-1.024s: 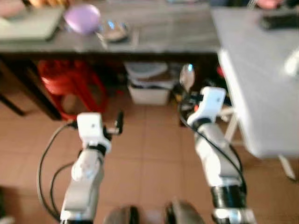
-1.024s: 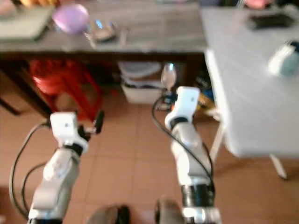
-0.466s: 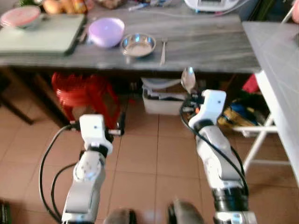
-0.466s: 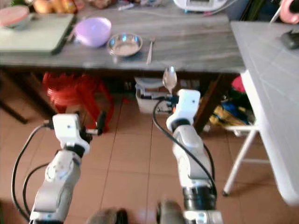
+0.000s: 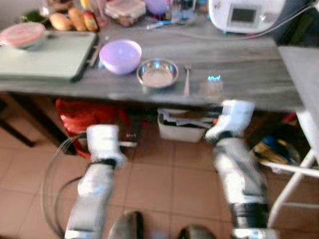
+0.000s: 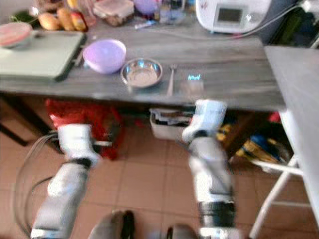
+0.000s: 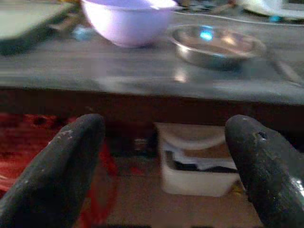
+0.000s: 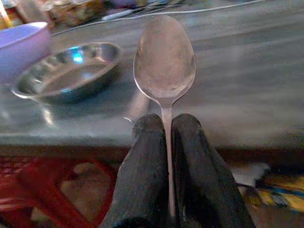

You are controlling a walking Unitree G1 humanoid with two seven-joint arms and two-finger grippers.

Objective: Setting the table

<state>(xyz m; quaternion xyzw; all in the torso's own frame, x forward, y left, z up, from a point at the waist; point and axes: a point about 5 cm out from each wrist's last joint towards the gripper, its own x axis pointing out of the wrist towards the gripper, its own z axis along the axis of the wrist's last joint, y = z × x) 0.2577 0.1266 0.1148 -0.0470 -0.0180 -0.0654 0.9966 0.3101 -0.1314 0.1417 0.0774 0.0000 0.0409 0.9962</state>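
Note:
My right gripper [image 8: 166, 123] is shut on the handle of a metal spoon [image 8: 165, 61], held nearly level in front of the grey counter's [image 5: 239, 74] front edge. In the eye views the spoon [image 5: 214, 88] is a blur just right of a fork [image 5: 187, 79]. A steel bowl [image 5: 157, 73] and a purple bowl [image 5: 120, 56] stand left of the fork. My left gripper [image 7: 161, 137] is open and empty, a little higher than the counter's top, in front of the purple bowl [image 7: 126, 19] and steel bowl [image 7: 216, 45].
A green cutting board [image 5: 45, 55], a pink-lidded dish [image 5: 22, 36], food jars and a white appliance [image 5: 244, 14] fill the counter's back. Under it sit a red stool [image 5: 84, 112] and a white bin [image 5: 187, 124]. A white folding table [image 5: 301, 64] stands at the right.
The whole view has shifted: the counter is nearer and lower in the picture as the camera moved. The spoon in my right gripper now reaches the counter's front edge. Both arms are blurred.

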